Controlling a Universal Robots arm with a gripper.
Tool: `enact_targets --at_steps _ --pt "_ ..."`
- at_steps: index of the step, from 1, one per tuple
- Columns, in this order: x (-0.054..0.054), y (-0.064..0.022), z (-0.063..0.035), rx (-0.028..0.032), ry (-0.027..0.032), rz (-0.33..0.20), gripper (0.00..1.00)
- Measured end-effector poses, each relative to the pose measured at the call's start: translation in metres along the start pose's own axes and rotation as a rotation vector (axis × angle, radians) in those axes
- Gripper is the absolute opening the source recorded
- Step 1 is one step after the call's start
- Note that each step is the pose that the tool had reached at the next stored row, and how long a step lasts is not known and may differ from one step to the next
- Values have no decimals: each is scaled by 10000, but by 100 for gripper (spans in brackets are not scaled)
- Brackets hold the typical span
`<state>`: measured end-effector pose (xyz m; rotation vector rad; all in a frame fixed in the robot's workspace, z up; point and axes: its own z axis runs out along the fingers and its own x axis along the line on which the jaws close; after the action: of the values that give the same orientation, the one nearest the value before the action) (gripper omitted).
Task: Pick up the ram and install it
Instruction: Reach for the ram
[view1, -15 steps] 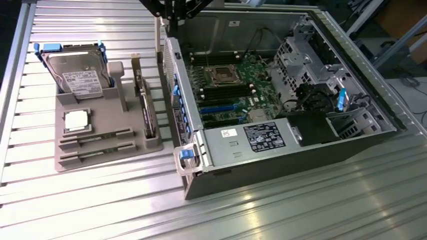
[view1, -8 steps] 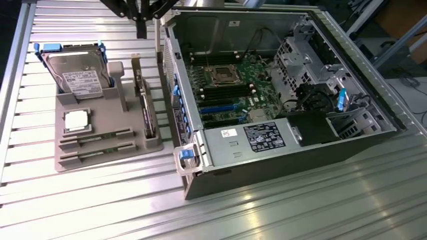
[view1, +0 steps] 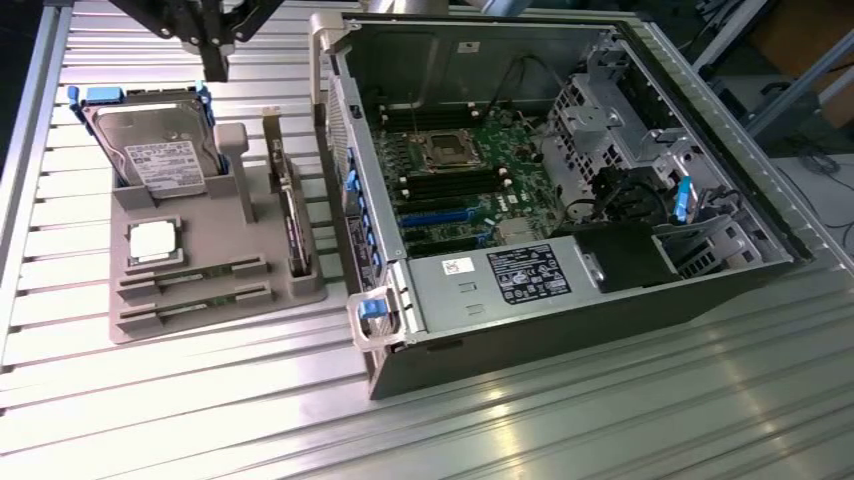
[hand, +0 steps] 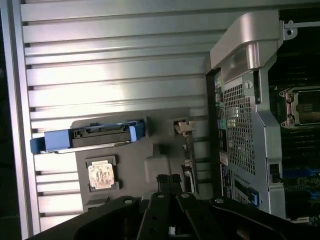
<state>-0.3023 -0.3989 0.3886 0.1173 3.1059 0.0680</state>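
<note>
– Checking clearance: what borders the parts tray (view1: 251, 222)?
– Bare ribbed tabletop (view1: 174, 400) to frame left and bottom. The open computer case (view1: 561, 335) stands just beside the tray's right edge.
– Arm pose?
– Gripper (view1: 214, 72) at upper left of frame, pointing down, near the hard drive (view1: 158, 150). Claw clenched, grasping nothing.
– Ram location?
– The ram (view1: 194, 276) lies slotted at the tray's lower end, well apart from the gripper, its long axis roughly left-right. A second strip (view1: 194, 306) lies parallel just below.

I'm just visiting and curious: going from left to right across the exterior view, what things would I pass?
Long narrow green ram strips → dark expansion card standing on edge → open grey metal computer case.
</note>
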Motion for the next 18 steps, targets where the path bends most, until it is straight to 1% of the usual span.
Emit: enact_targets --at_steps 3,4,6,7,9,10,11,12,13,14,15,17,18 --pt "158 -12 -1 0 0 1 10" --pt "187 -14 -2 0 -1 1 10" --pt "194 -26 -3 -6 -1 -1 10" --pt "192 -60 -4 -16 -1 1 10" --pt "184 -192 -10 -37 1 2 10" --pt "174 -320 -15 -40 0 1 10" --pt "166 -430 -20 -40 1 2 10" --pt "160 -499 -23 -39 1 1 10" --pt "153 -598 -26 -41 0 2 10" --pt "143 -723 -32 -39 1 1 10" --pt "138 -800 -34 -40 1 2 10" --pt "115 -1101 -43 -40 0 2 10" --pt "108 -1189 -47 -39 1 1 10"
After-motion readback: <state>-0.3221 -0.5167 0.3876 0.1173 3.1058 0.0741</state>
